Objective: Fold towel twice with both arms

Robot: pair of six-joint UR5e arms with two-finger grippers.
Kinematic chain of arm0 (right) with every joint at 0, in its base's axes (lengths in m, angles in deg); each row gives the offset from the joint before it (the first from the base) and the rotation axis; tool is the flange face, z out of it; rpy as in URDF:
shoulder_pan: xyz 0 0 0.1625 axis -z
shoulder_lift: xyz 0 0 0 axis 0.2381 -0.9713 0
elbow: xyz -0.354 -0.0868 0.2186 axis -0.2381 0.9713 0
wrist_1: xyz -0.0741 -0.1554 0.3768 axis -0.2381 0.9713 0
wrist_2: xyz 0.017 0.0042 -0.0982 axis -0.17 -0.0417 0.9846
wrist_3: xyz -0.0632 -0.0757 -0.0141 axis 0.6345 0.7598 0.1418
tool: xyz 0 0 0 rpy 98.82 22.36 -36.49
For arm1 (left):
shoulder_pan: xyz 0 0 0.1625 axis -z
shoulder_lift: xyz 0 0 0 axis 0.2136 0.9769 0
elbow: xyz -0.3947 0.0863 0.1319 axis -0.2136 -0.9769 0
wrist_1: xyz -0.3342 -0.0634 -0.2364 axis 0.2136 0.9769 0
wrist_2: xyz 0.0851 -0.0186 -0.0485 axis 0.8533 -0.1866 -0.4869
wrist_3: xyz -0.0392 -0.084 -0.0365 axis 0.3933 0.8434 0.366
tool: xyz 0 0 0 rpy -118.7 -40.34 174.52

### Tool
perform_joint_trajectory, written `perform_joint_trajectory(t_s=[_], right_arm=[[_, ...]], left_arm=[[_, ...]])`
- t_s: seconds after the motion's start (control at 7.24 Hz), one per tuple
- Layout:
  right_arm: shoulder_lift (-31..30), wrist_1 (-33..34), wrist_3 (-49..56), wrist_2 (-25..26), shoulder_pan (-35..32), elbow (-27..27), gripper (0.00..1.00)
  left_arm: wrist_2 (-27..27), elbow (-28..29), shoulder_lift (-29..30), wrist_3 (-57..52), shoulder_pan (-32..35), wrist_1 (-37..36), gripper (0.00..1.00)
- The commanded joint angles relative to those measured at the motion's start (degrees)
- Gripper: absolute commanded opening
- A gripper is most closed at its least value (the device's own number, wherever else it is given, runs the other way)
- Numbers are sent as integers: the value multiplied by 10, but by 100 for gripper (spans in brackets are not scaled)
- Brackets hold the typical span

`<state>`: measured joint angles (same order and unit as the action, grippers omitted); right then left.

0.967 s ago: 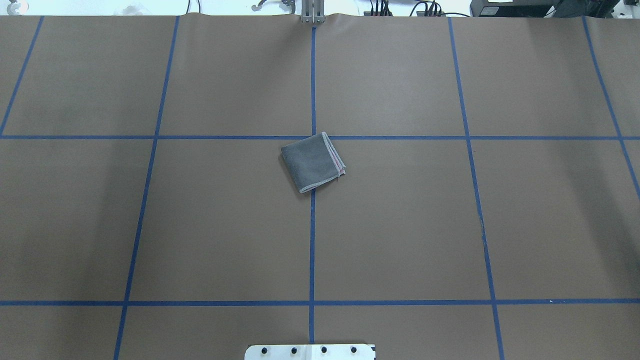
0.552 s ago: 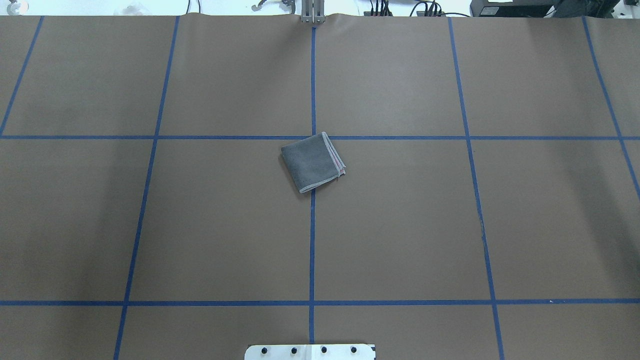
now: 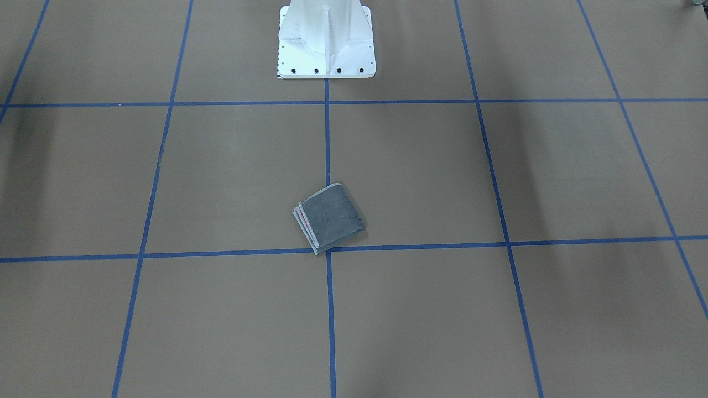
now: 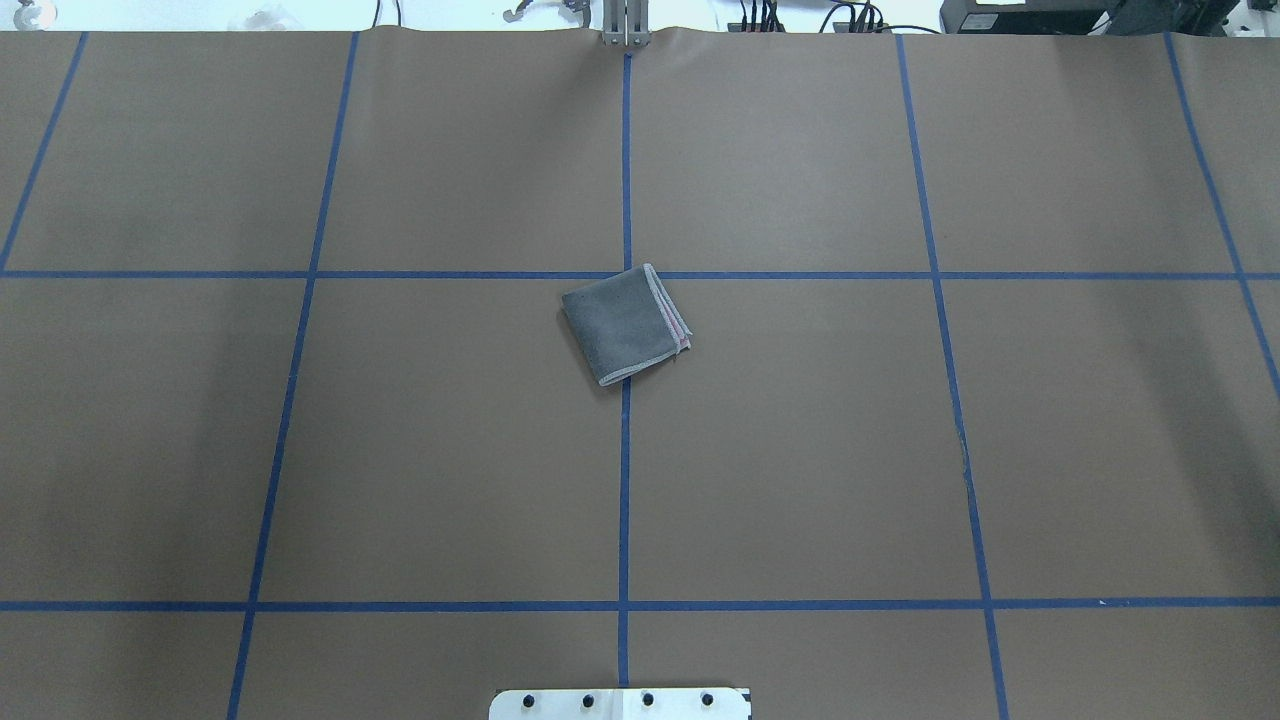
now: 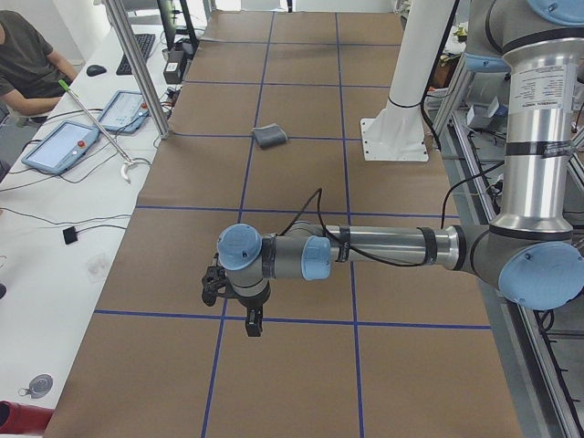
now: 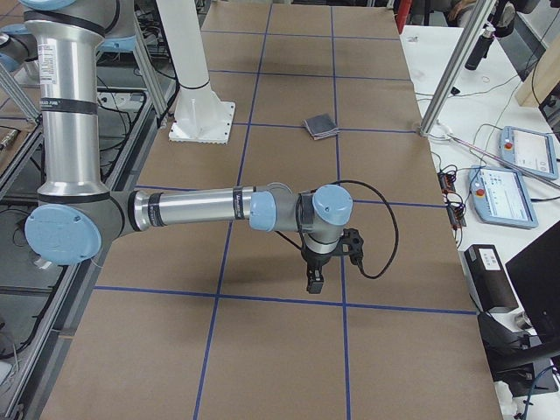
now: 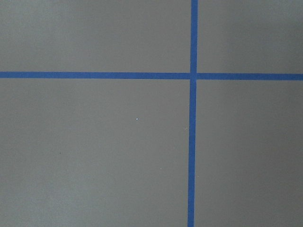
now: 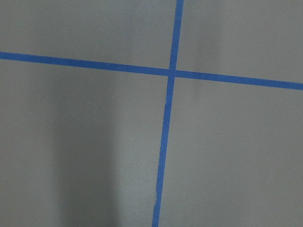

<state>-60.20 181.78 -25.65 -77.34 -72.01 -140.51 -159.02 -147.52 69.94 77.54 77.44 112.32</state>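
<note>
The towel is found lying flat near the middle of the desk, as a compact, slightly turned square with its dark grey face up. It is laid across the central line of blue tape, with its far corner reaching a crossing line. Stacked light hems with a thread of pink are seen along one edge, so several layers are judged to be present and both folds are taken as done. Against the overhead pictures of the second before, no change in the towel's place, turn or outline can be made out; nothing has been shifted. Neither arm is seen in the overhead or front-facing view. The left hand is shown only from the side, pointed down over bare desk and well apart from the towel. No cloth is seen in it, and how far its fingers are parted cannot be told. The same is to be said of the right hand, which hangs over bare desk at the other end. In both wrist views only brown surface and tape crossings are shown, with no fingers and no cloth. From this stillness the task is judged to be finished, with at most a check that the fold holds left to be made.
</note>
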Motion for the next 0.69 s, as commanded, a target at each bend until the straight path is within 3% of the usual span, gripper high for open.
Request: perform_joint_trajectory(t_s=[0.0, 0.55], right_arm=[[0, 0, 0, 0, 0, 0, 100], [-1, -2, 0, -1, 0, 1, 100]], left_arm=[[0, 1, -1, 0, 0, 1, 100], [0, 1, -3, 5, 0, 1, 100]])
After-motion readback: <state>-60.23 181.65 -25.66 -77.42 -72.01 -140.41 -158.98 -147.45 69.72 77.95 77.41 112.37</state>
